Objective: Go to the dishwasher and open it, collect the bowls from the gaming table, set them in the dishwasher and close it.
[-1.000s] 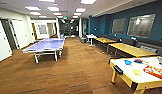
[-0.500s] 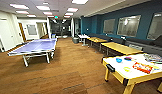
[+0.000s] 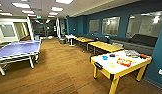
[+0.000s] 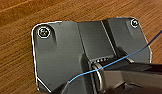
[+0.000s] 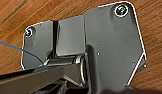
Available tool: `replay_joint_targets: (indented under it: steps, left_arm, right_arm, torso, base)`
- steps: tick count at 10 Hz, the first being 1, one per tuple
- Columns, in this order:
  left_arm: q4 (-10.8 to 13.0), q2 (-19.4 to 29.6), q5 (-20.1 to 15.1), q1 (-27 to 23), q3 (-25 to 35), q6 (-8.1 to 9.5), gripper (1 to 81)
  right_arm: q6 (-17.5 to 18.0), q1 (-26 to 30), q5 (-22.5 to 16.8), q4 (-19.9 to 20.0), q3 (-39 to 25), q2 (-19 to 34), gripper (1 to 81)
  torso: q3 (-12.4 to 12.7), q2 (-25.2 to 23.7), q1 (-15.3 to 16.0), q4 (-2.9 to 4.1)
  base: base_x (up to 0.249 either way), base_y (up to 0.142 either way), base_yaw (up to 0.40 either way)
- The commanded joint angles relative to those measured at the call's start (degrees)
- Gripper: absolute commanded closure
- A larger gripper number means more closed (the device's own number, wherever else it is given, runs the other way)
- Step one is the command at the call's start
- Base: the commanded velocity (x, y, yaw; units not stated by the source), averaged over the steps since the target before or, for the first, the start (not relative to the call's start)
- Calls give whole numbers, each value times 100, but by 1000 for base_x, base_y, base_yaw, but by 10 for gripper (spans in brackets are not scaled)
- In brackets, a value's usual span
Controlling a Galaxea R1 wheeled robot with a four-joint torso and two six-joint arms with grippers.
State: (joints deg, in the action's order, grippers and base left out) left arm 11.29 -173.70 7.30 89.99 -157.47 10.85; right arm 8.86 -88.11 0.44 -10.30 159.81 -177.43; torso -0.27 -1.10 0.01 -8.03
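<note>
Judging from the head view, the gaming table (image 3: 102, 63) stands to the right and near, its pale surface on yellow legs, with a blue table-tennis table (image 3: 18, 48) well apart on the left and open wooden floor (image 3: 62, 72) between them. On the surface a bright blue bowl (image 3: 105, 57) is seen towards the near end, and just beside it a darker round thing (image 3: 112, 55) that may be a second bowl; its colour cannot be made out with certainty. An orange-red box (image 3: 124, 61) and other colourful items lie close by.

Whether the left gripper or the right gripper is released or clenched cannot be told: in both wrist views a dark plate is seen above the floorboards, and nothing is seen to be carried.

Several risks can be judged from this. The near corner of the table could be clipped by the base or a hanging arm if the approach is cut too tightly. The yellow-topped tables (image 3: 105, 46) further back could be mistaken for the goal. With the bowls crowded among boxes, a neighbouring item could be pushed off the edge or a bowl knocked aside by a badly lined reach. A thin blue cable (image 4: 109, 65) is draped across each wrist and could be snagged on the table's edge.
</note>
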Motion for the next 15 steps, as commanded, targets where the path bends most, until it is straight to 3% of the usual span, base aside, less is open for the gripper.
replay_joint_targets:
  steps: [1, 3, 15]
  left_arm:
    - [-39, 37, -203, -267, 40, 58, 10]
    - [-144, 72, -177, -293, 137, 66, 10]
    - [-100, 204, -185, -302, 269, 58, 10]
  right_arm:
    - [-7, 325, -255, -16, 5, -5, 10]
    - [1, 351, -264, -7, 23, 39, 10]
    - [-7, 360, -272, 2, -21, 21, 10]
  torso:
    - [0, 0, 0, 0]
    - [0, 0, 0, 0]
    - [0, 0, 0, 0]
  base:
    - [0, 0, -400]
    - [0, 0, -400]
    - [0, 0, -399]
